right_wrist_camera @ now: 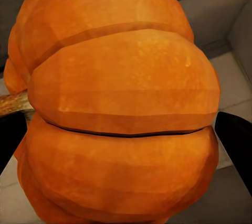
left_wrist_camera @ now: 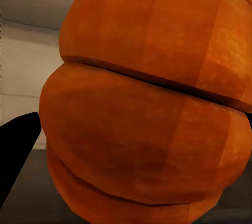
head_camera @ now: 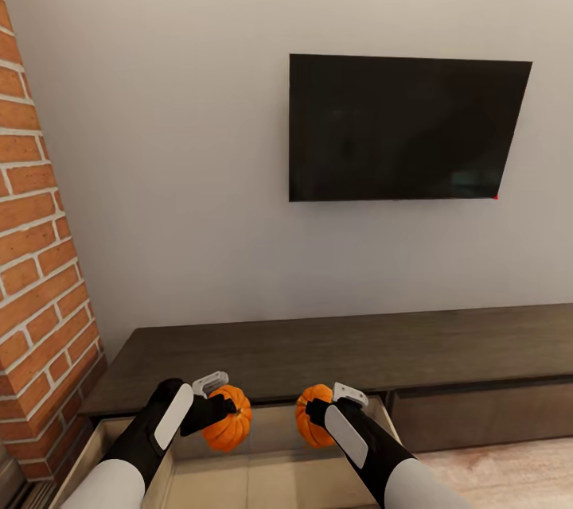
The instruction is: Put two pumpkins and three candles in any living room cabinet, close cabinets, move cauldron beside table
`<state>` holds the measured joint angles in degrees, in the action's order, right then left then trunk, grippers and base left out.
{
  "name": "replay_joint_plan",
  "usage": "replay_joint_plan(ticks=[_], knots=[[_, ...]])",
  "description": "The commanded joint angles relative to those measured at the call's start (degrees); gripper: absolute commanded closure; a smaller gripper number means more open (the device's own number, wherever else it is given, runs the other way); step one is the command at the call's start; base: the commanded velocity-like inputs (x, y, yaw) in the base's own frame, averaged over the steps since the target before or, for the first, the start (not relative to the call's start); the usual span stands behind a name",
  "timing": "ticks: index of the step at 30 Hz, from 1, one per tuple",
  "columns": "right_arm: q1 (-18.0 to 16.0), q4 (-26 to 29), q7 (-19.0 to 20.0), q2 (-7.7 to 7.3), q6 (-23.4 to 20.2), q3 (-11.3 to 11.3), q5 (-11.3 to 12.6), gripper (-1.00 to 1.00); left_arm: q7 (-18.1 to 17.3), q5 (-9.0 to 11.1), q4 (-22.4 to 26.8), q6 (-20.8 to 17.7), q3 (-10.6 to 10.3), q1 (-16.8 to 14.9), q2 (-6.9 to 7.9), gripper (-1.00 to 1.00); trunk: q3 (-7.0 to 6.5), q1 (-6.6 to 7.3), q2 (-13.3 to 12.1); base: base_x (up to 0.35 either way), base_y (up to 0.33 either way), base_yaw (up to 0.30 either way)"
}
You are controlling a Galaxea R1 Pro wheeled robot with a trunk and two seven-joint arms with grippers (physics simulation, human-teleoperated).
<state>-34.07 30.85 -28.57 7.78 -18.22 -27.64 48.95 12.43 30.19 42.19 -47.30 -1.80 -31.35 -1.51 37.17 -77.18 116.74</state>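
The left gripper (head_camera: 216,406) has its fingers clamped on one pumpkin (head_camera: 228,417). The right gripper (head_camera: 328,407) has its fingers clamped on the other pumpkin (head_camera: 312,416). Both hang over the open drawer (head_camera: 278,477) of the cabinet (head_camera: 334,350).

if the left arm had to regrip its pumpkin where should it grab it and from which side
Probably across the widest ribbed belly of the left gripper's pumpkin, coming from the robot's side as the left gripper does now; the smooth round body narrows toward both ends, so fingers could slip there.
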Motion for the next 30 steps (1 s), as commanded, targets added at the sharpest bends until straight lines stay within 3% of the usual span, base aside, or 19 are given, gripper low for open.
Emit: replay_joint_plan(ticks=[1,6,30], knots=[[-0.1,0.1,-0.5,-0.04,-0.2,-0.3,0.3,1.0,0.7,0.6,0.1,-0.2,-0.1,0.0,0.02,1.0,0.07,0.01,0.0,0.005,0.0,0.0],[0.0,0.1,-0.5,-0.04,-0.2,-0.3,0.4,1.0,0.8,0.6,0.1,-0.2,-0.1,0.0,0.04,1.0,0.07,0.01,0.0,0.001,0.0,0.0],[-0.1,0.0,-0.4,-0.09,-0.3,-0.3,0.4,1.0,0.8,0.7,0.1,-0.3,-0.1,0.0,0.02,1.0,4.37,-5.26,9.7,0.0,0.0,0.0]])
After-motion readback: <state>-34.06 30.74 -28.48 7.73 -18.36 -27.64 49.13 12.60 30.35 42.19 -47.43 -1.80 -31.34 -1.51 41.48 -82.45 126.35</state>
